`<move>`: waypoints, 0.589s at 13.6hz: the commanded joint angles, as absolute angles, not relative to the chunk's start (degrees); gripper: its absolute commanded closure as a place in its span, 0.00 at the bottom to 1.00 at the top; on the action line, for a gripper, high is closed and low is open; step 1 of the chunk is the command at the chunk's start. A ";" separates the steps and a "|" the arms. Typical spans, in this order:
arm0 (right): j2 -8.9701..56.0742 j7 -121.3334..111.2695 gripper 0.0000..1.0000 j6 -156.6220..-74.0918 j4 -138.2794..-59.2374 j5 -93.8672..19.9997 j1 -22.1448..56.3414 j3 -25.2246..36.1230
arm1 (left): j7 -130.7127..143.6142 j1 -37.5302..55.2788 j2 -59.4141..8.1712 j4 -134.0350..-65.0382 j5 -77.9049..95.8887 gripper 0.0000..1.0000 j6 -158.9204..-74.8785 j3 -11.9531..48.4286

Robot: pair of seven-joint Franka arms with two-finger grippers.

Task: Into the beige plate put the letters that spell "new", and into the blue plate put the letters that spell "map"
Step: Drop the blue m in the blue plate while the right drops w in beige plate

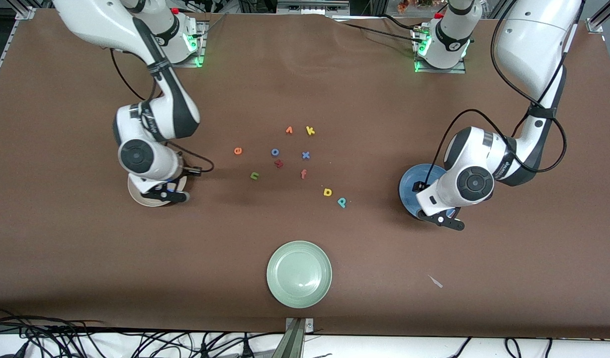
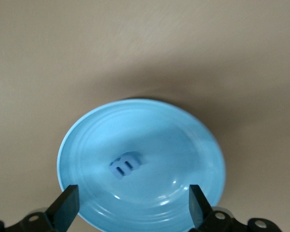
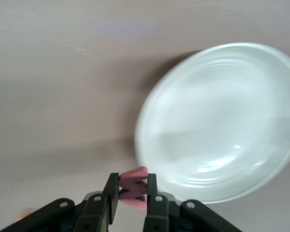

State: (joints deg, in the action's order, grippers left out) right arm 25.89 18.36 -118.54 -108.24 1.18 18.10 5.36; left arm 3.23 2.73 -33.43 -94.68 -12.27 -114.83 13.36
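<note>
My left gripper (image 2: 133, 207) hangs open over the blue plate (image 2: 150, 140), its jaws wide apart. The violet-blue m (image 2: 125, 165) lies in that plate, free of the fingers. My right gripper (image 3: 133, 181) is shut on the pinkish-red w (image 3: 135, 189), above the table just beside the beige plate's (image 3: 217, 121) rim. On the table's middle lie the orange e (image 1: 238, 150), the green n (image 1: 254, 175), the yellow a (image 1: 327, 192) and the teal p (image 1: 341, 202). In the front view each arm's hand covers much of its plate, the beige plate (image 1: 137, 193) and the blue plate (image 1: 409, 185).
Other letters lie among them: an orange v (image 1: 289, 130), a yellow k (image 1: 310, 131), a blue o (image 1: 275, 152), a blue x (image 1: 305, 155), a dark red letter (image 1: 279, 163) and an orange-red f (image 1: 304, 173). A pale green plate (image 1: 299, 273) sits nearest the front camera.
</note>
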 commanded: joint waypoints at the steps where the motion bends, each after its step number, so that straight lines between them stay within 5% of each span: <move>1: 27.06 11.97 0.98 -117.95 -108.90 0.62 16.45 7.73 | 6.14 4.04 -32.87 -90.02 -12.75 0.00 -111.19 15.37; 2: 27.51 10.91 0.95 -118.38 -108.90 0.70 14.96 7.73 | 7.20 4.22 -33.31 -88.43 -10.83 0.00 -111.09 15.55; 3: 28.21 10.72 0.75 -118.65 -108.72 0.70 14.59 7.73 | 7.29 4.48 -34.09 -87.20 -8.20 0.00 -111.09 15.56; 5: 28.04 11.59 0.10 -118.74 -108.55 0.53 14.76 7.56 | 6.86 5.27 -36.55 -83.78 -6.07 0.00 -111.18 15.56; 6: 27.08 12.04 0.01 -118.04 -108.46 0.53 14.94 7.12 | 6.94 6.06 -37.61 -82.11 -6.06 0.00 -111.18 15.56; 8: 24.97 14.66 0.00 -115.94 -108.46 -1.39 14.94 4.58 | 8.95 9.12 -38.67 -81.04 -6.06 0.00 -111.27 15.38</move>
State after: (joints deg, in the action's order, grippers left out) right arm 27.76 12.46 -118.32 -108.37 0.50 14.60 6.66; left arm 6.89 6.04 -35.77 -85.14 -6.88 -112.47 15.75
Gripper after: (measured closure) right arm 0.379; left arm 0.000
